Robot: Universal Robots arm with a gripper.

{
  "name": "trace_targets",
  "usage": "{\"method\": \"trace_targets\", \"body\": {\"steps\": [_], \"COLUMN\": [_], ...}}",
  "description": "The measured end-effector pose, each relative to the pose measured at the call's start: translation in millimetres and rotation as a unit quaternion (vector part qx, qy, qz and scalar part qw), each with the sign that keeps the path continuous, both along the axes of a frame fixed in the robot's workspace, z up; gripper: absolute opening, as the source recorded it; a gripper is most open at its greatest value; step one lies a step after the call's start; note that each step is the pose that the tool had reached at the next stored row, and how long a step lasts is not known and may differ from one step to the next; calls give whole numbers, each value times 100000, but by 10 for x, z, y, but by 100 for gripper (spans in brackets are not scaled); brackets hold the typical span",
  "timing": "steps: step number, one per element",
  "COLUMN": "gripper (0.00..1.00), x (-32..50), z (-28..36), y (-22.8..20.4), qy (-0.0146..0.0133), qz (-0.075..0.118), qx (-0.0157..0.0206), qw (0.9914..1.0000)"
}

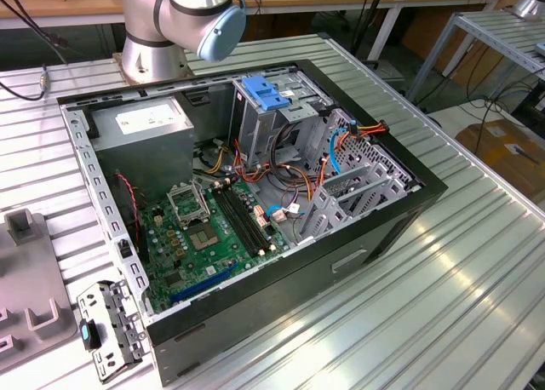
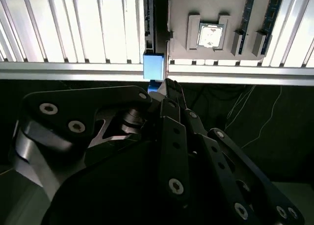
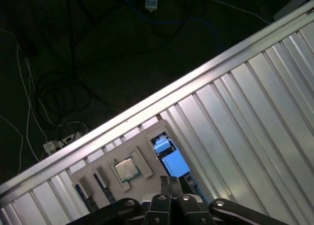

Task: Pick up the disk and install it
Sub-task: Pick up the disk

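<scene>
**Gripper.** In both wrist views the gripper (image 2: 169,87) (image 3: 171,182) points down over the table edge. Its fingers are drawn together with nothing clamped between them. The tips hover just above the blue end of the disk. I cannot confirm whether they touch it.

**Disk.** The disk (image 2: 153,67) (image 3: 172,163) stands on edge in a slot of the grey fixture plate (image 2: 181,9) (image 3: 142,146), blue handle uppermost. It is just beside the holder carrying a processor chip (image 2: 210,36) (image 3: 126,169). Memory modules (image 2: 248,14) sit in the slots beyond the chip.

**Support.** The fixture lies on the ribbed aluminium table (image 2: 73,28) (image 3: 255,112), close to its edge rail. Loose cables (image 3: 49,87) lie on the dark floor below.

**Destination.** In the exterior view the open computer case (image 1: 383,228) lies on its side. Its drive cage (image 1: 281,122) is at the far end, well apart from the fixture.

**Progress.** Judged as the approach stage. The disk is not grasped, not lifted and not installed, so the whole pick-up and fitting are left to do.

**Arm pose.** The arm (image 1: 183,15) is based behind the case. The wrist appears to be reached out over the table edge, with the tool roughly vertical above the disk.
</scene>
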State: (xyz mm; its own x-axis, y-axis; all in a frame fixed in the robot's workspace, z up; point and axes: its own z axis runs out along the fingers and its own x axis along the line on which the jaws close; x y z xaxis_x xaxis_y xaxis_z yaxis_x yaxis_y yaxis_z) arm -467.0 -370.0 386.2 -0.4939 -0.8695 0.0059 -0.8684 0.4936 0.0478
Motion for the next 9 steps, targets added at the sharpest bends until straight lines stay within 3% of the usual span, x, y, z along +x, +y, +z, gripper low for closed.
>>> {"method": "trace_targets", "body": {"steps": [3, 7, 9], "gripper": [11, 11, 11], "x": [0, 3, 4], "z": [0, -2, -11], "y": [0, 20, 21], "qy": [5, 4, -22], "qz": [3416, 5708, 7956], "qx": [-2, -1, -3], "qw": [99942, 99837, 99683]}}
